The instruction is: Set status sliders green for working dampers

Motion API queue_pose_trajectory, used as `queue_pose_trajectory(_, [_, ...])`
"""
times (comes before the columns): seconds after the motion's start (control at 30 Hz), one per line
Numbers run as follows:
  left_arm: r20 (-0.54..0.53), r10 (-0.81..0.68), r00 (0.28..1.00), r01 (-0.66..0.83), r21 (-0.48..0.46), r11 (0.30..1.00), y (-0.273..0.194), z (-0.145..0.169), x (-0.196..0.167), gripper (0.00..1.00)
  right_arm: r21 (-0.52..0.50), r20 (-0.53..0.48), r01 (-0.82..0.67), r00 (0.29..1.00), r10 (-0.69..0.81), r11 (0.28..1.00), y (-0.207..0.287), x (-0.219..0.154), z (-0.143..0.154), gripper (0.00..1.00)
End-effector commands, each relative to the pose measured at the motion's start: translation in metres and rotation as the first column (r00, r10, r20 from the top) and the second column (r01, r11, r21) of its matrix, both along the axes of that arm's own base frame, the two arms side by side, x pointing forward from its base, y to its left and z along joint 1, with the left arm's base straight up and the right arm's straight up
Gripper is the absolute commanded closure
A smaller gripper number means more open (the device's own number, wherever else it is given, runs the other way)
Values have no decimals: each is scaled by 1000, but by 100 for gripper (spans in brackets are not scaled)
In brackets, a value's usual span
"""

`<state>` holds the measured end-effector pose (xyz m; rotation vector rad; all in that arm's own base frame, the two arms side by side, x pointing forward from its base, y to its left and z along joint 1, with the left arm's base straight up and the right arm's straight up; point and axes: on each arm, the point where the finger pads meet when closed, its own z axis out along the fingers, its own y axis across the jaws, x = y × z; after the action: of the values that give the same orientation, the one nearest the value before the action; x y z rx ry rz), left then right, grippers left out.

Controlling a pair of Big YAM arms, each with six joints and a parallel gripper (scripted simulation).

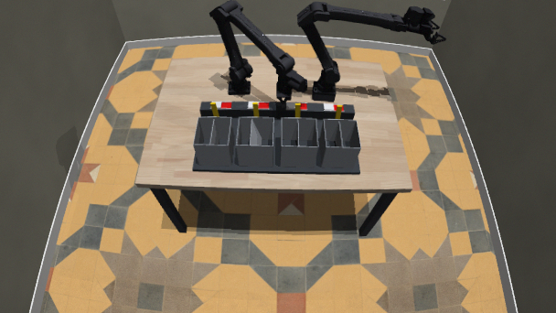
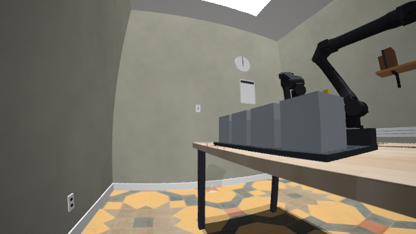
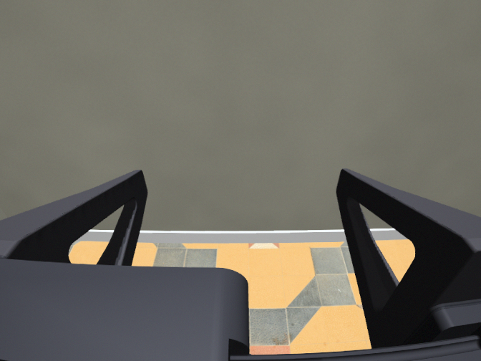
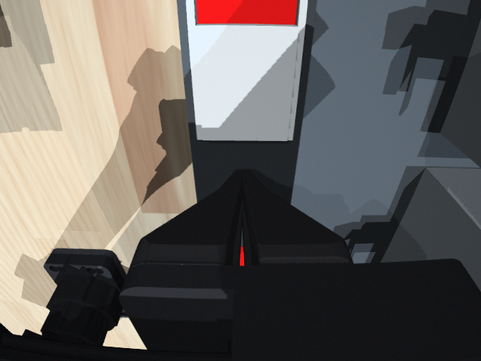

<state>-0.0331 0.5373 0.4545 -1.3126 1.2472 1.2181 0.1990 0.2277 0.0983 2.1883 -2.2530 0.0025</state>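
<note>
Four grey open-topped dampers (image 1: 212, 156) (image 1: 255, 156) (image 1: 299, 157) (image 1: 342, 159) stand in a row in the top view, each with a yellow lever (image 1: 214, 109) (image 1: 255, 109) (image 1: 297, 110) (image 1: 338, 111). The second from the left has its blade (image 1: 255, 133) slanted; the others' look upright. All four sliders show red (image 1: 226, 105) (image 1: 263, 105) (image 1: 303, 106) (image 4: 246, 11). The third's white cover (image 4: 244, 81) is left of its red. My right gripper (image 1: 283, 100) (image 4: 242, 180) is shut and empty above the rail, between the second and third sliders. My left gripper (image 3: 241, 180) is open, far off to the side.
The dark slider rail (image 1: 350, 111) (image 4: 240, 155) runs between the dampers and the arm bases. The dampers stand on a dark base plate (image 1: 276, 169) (image 2: 328, 158) on the wooden table (image 1: 165, 160). The left arm (image 1: 361, 17) stretches out past the table's right side in the top view.
</note>
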Motion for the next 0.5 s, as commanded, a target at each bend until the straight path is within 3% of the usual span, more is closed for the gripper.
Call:
queue_pose_trajectory(0.0, [5, -7, 1000, 7, 84, 996, 7, 46, 4, 0, 12, 8, 18, 1000, -18, 1000, 6, 8, 1, 100])
queue_pose_trajectory(0.47, [5, -7, 1000, 7, 84, 996, 7, 46, 4, 0, 2, 0, 18, 1000, -18, 1000, 2, 5, -6, 100])
